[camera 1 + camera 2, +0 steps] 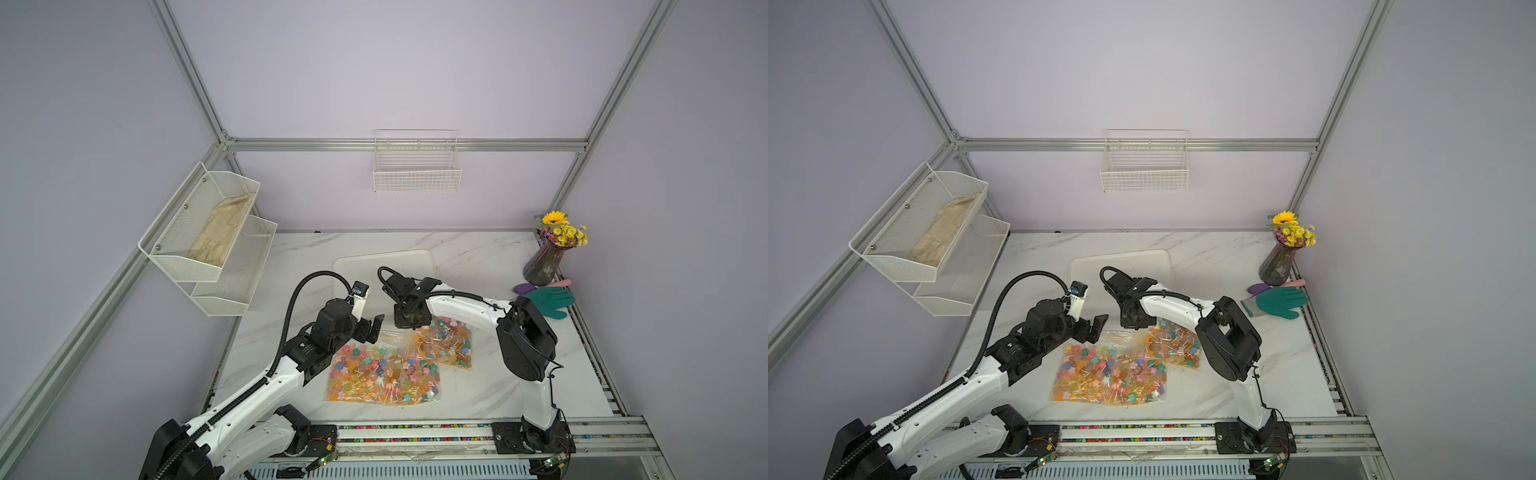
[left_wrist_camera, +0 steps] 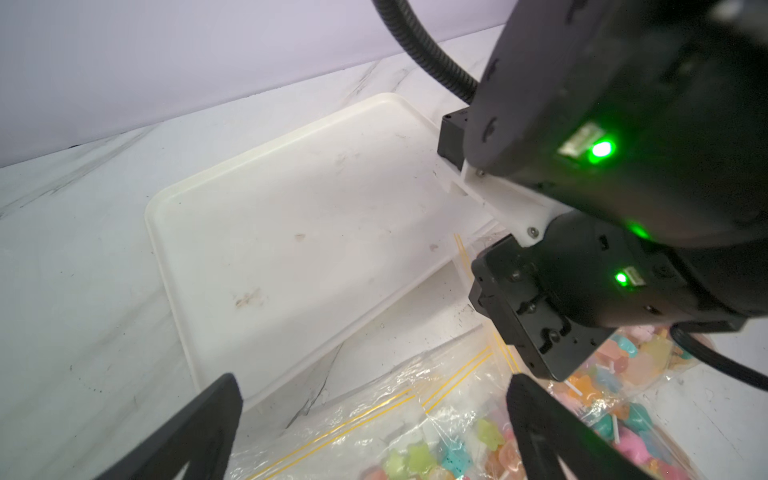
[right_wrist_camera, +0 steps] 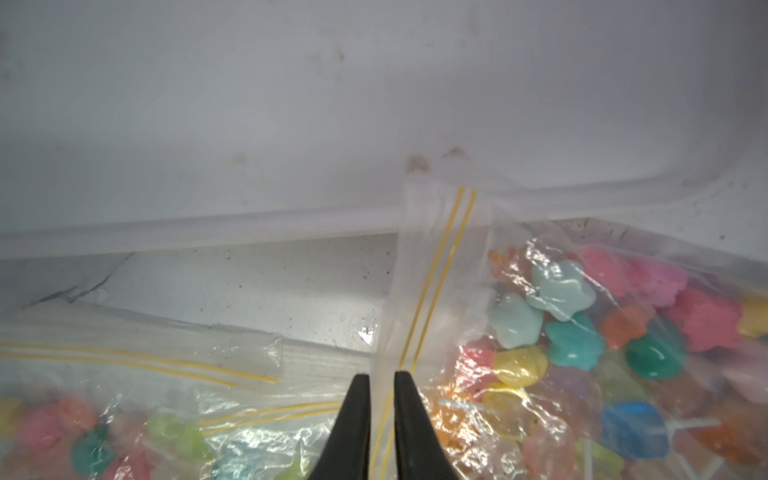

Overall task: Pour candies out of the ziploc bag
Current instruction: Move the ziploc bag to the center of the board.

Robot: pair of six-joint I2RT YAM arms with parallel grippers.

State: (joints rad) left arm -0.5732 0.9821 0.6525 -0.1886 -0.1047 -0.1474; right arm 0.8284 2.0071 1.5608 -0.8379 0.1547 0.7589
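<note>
Three clear bags of candies lie flat on my marble table (image 1: 478, 257).

**Top views.** Two overlapping bags are nearest the arm bases. The third bag (image 1: 446, 343) lies at their far right corner, and I cannot tell whether it touches or overlaps them. Candies (image 1: 374, 368) show through the film of all three bags. A white tray (image 1: 361, 266) sits just beyond them. My left gripper (image 1: 372, 328) hangs over the left bag's far edge with its jaws spread wide, holding nothing. My right gripper (image 1: 409, 324) points down at the third bag's far left corner, beside the tray's near rim. Both top views agree on this layout (image 1: 1108, 374).

**Left wrist view.** The left gripper's fingers (image 2: 208, 424) stand well apart. Between them I see the two overlapping bags' yellow-lined zip edges and the stained tray (image 2: 174, 232).

**Right wrist view.** The right gripper (image 3: 381, 376) has its jaws a narrow gap apart. The third bag's zip strip (image 3: 432, 274) runs from that gap up onto the tray rim (image 3: 208, 224). I cannot tell whether the jaws pinch the strip. Teal, pink and yellow candies (image 3: 557, 286) lie packed inside the film just beside the strip.
</note>
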